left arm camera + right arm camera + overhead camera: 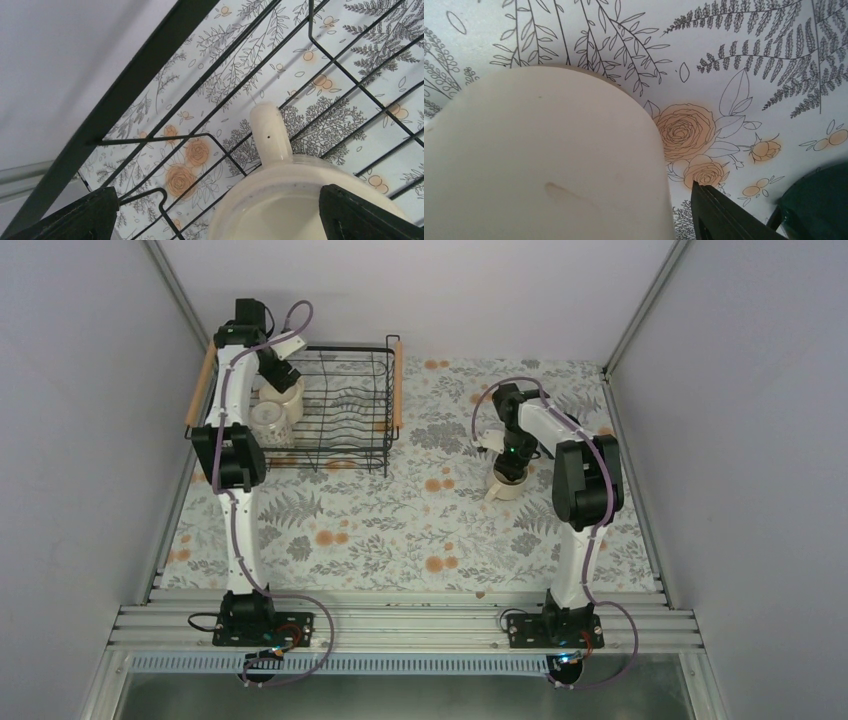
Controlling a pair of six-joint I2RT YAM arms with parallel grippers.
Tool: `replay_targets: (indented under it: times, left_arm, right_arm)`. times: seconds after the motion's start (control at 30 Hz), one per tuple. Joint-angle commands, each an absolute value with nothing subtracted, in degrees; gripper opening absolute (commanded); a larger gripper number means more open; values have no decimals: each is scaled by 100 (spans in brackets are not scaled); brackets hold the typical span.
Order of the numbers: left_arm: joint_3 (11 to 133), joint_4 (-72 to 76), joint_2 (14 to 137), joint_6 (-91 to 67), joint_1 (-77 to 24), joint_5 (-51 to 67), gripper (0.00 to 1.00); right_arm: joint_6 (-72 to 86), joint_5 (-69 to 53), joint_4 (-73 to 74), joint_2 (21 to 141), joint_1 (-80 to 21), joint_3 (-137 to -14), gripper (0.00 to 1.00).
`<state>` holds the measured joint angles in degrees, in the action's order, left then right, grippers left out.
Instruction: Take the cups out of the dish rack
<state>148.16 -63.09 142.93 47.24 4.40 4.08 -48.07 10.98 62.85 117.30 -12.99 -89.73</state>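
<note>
The dish rack [345, 348] sits at the far left of the flowered table cover [400, 530]. Your left gripper [218, 192] is down inside the rack's left end with its jaws spread wide. The wide cream mug [280, 205] stands upside down on the rack's wires between them, its handle pointing away from the wrist camera. In that view the finger [360, 215] on the right overlaps the mug's base and the one on the left stands clear of it, so you have hold of nothing.

Just on the near side of that mug, also in the rack's left end, stands the white patterned mug [268, 422].

Well to the right of the rack, out on the cover, your right gripper [510, 462] sits over the smaller beige mug [508, 487]. The right wrist camera shows one finger close against the mug's wall and hides the other, but that claw is opening, not clamped. The dark green mug [819, 205] shows just past that finger, also outside the rack.
</note>
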Motion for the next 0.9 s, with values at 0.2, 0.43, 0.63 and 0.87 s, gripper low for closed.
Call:
replay_targets:
  times: [0.2,0.43,0.63,0.87]
  left_arm:
    - [15014,-6631,14678,4904,402,536,100]
    - [15180,-6960,14544,4846,269,601,100]
    - [14886,-6960,14097,4632,248,870,100]
    - [15108,-7130,14297,4449,162,746,100]
  right_arm:
    - [-4851,1095,6255,11508,-1239,-8949,59]
    - [-4764,1212,6089,11412,-1222,-9030,65]
    - [-4745,1110,6043,11244,-1222,-9048,68]
    - [-4719,1096,5997,11130,-1230,-9071,70]
